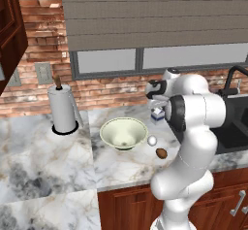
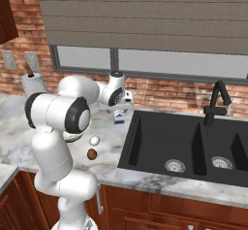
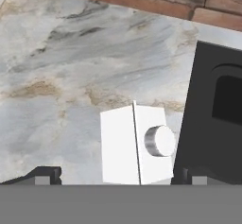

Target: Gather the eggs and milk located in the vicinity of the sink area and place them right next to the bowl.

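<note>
the claw (image 3: 118, 175) hangs over the milk (image 3: 137, 145), looking down on its gable top and round cap; the two dark fingertips (image 3: 45, 175) stand wide apart, one on each side of the carton, and nothing is pinched between them. whether the tips touch the carton's sides cannot be told.

taking the bowl (image 1: 123, 132) as the landmark: it sits on the marble worktop (image 1: 43, 161), pale cream-green, wide and upright. the milk (image 1: 157, 113) stands behind and to the sink side of the bowl, near it but apart, close to the brick wall and partly hidden by the arm in the left base view. in the right base view the milk (image 2: 119, 118) stands just beside the left rim of the black sink (image 2: 160, 141), under the hand. the white egg (image 1: 152, 140) lies just beside the bowl's rim on the sink side. the brown egg (image 1: 161, 153) lies a little further toward the worktop's front edge, near the white one but not touching it. a paper-towel roll (image 1: 63, 108) stands upright on the far side of the bowl from the sink, well apart from it. the dark curved faucet (image 2: 215, 103) rises behind the sink.
</note>
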